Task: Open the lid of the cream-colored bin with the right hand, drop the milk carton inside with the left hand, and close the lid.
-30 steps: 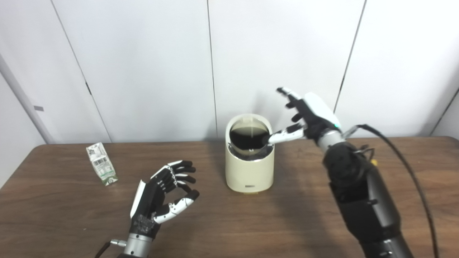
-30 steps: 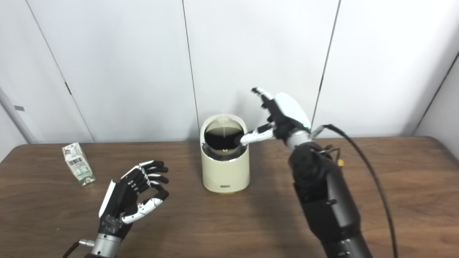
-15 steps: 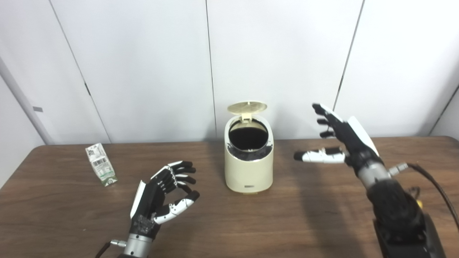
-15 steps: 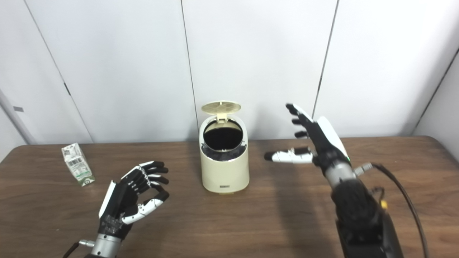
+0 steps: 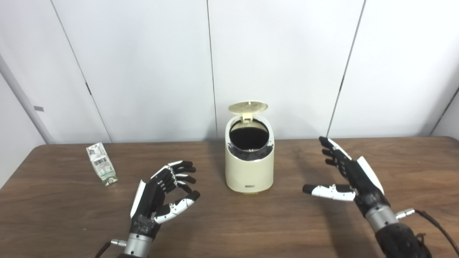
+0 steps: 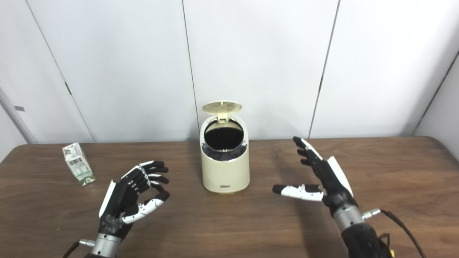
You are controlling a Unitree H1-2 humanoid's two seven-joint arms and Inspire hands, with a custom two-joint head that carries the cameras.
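Standing bin (image 5: 249,165): desk's (image 5: 229,229) far-middle, lid (image 5: 248,106) up.
Carton (image 5: 102,169): far-left, untouched.
Left hand (image 5: 157,195): loosely curled, empty.
Right hand (image 6: 322,181): spread, empty.
Views: desk's far-right corner only in right eye.

White wall panels (image 5: 143,64) with thin dark vertical seams fill the upper frame. Dark wood-grain table (image 5: 251,222) spans the lower half, rounded corner at right. Even, soft light, faint shadows.
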